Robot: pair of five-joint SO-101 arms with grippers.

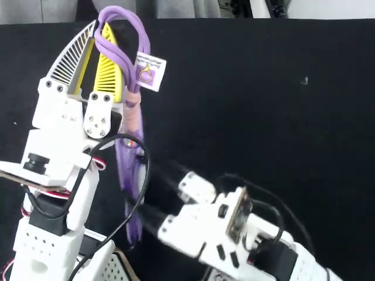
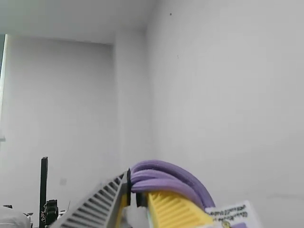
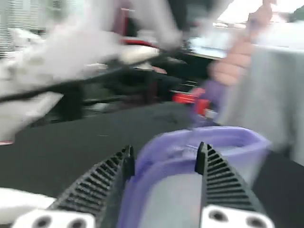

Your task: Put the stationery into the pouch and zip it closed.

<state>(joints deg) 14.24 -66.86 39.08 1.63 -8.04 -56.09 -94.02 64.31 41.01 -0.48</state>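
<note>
**Pouch hanging from the left gripper, right gripper at its rim**

1. Left side of the high view: the left arm is standing raised, and the left gripper (image 1: pixel 101 29) is pointing up toward the far edge of the table (image 1: pixel 263 105). Its 2 fingers, 1 white and ribbed and 1 yellow, are closing tightly on the purple carry loop (image 1: pixel 126 23) of the pouch (image 1: pixel 128 175). The left wrist view is showing the strands of that loop pinched between the 2 fingertips and arching over the yellow one.

2. Just to the right of the yellow finger, a white paper tag (image 1: pixel 150 70) is hanging from the loop.

3. Below the tag, the pouch is hanging beside the left arm. A short pink section (image 1: pixel 135 117) is sitting under the loop, and the purple body is running down from it toward the near edge of the table. Whether its lower end is touching the table cannot be told.

4. Lower right of the high view: the right arm is held well above the black table, and the right gripper (image 1: pixel 140 196) is pointing left at the lower part of the pouch. In the right wrist view, its 2 black ribbed fingers are standing well apart, and the purple rim of the pouch is lying between them. Whether either finger is pressing on the rim cannot be told.
</note>
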